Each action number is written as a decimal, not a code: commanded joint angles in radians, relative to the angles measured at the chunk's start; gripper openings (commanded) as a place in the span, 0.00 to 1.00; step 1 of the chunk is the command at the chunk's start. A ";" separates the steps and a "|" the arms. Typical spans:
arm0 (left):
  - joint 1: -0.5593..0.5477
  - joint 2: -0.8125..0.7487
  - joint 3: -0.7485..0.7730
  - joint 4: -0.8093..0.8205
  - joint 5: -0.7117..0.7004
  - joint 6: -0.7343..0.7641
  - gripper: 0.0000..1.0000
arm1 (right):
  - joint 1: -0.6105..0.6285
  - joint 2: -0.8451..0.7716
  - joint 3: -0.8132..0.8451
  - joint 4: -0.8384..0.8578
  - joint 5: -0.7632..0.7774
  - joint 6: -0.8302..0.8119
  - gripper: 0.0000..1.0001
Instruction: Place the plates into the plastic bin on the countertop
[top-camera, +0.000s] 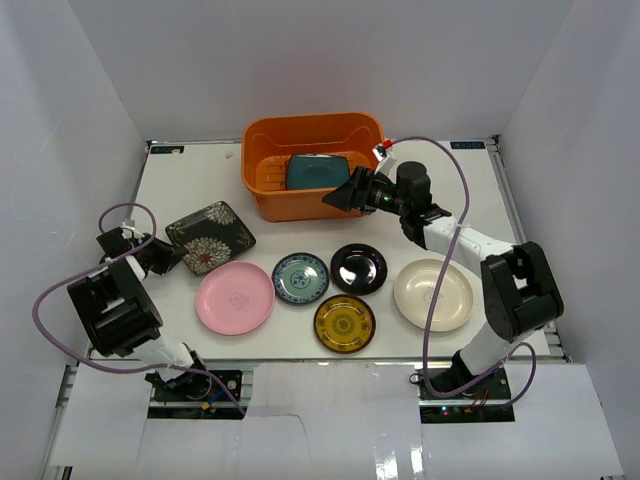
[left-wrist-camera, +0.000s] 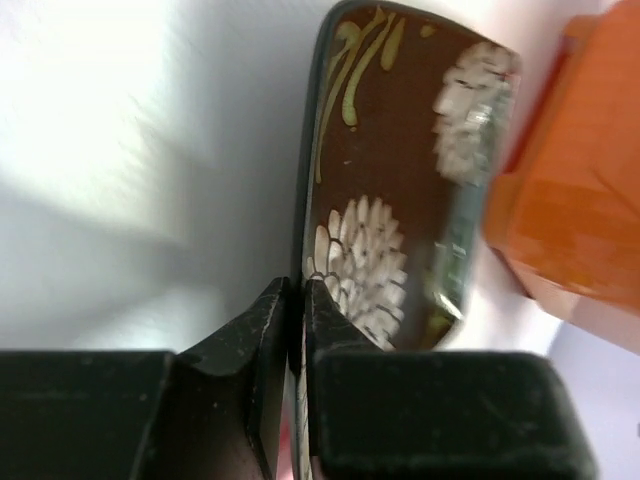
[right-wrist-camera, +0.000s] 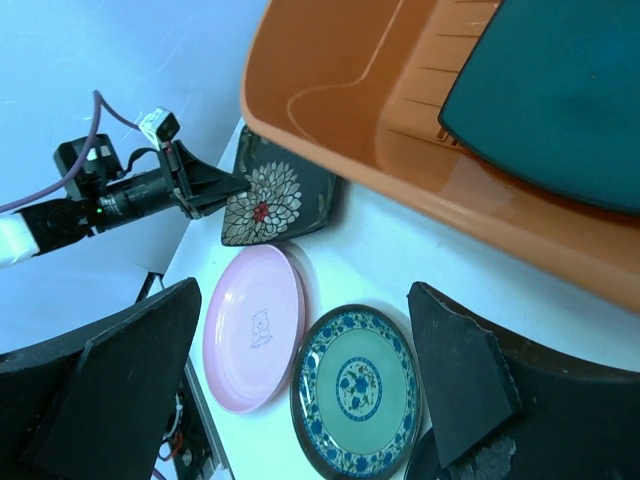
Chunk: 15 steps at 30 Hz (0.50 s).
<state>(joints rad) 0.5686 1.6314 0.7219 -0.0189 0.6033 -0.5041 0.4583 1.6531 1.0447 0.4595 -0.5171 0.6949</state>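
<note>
The orange plastic bin stands at the back of the white countertop and holds the teal squarish plate. My left gripper is shut on the near edge of the dark floral plate, which shows large in the left wrist view. My right gripper is open and empty by the bin's front right wall. In a row nearer me lie the pink plate, blue-patterned plate, glossy black plate, yellow-gold plate and cream plate.
White walls close in the left, back and right. Metal rails run along the countertop's edges. Purple cables loop from both arms. The bin's wall fills the top of the right wrist view, above the pink plate and blue-patterned plate.
</note>
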 joint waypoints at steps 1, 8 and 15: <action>-0.007 -0.183 -0.053 0.022 0.021 -0.117 0.00 | -0.004 -0.119 -0.035 0.056 -0.023 -0.044 0.90; -0.007 -0.413 -0.087 0.148 0.009 -0.313 0.00 | -0.024 -0.283 -0.144 -0.033 -0.004 -0.120 0.93; -0.032 -0.548 -0.061 0.235 0.053 -0.468 0.00 | -0.150 -0.514 -0.331 -0.093 -0.001 -0.140 0.69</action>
<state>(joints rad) 0.5568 1.1774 0.6147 0.0563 0.5598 -0.8364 0.3595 1.2240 0.7807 0.4049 -0.5224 0.5831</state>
